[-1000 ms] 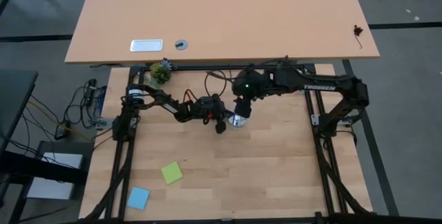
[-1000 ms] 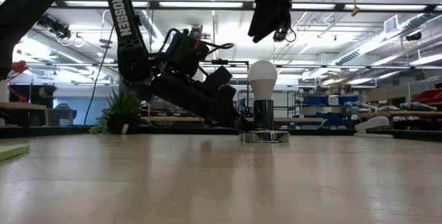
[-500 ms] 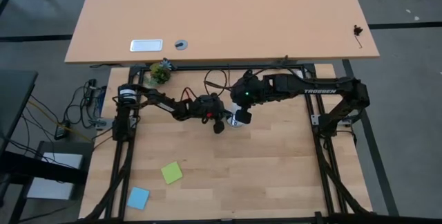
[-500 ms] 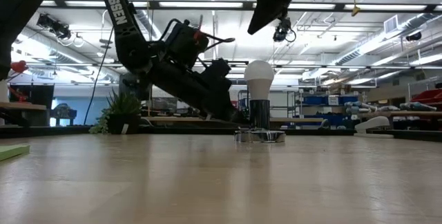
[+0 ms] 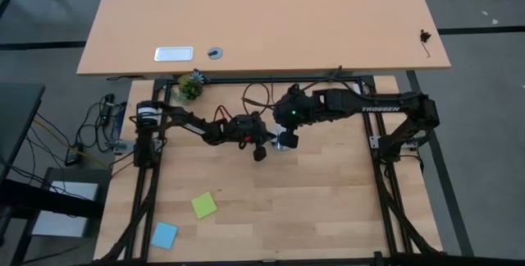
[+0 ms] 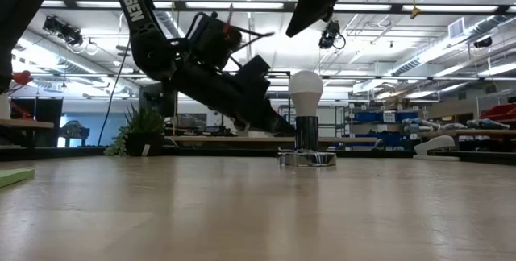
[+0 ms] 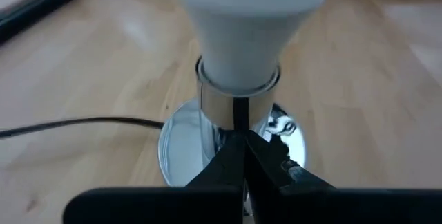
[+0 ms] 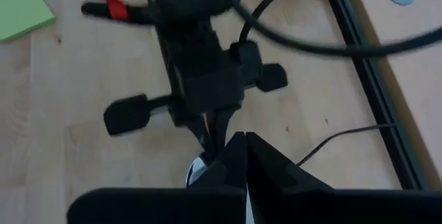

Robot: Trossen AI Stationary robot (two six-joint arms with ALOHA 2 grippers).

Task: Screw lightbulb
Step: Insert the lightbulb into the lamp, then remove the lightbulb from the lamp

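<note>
Lightbulb point(image 6: 306, 92): small, white, frosted, pear-shaped; dome up, narrow neck down. Pose upright, seated in shiny metal socket collar point(image 7: 238, 99) on round chrome base disc point(image 6: 307, 159) resting on wooden table. Position: directly ahead of left gripper point(image 7: 243, 156), whose closed fingertips are raised above disc, beside middle of collar; below right gripper point(image 6: 310, 11), clear gap between, no contact. Glass intact, unlit.
</note>
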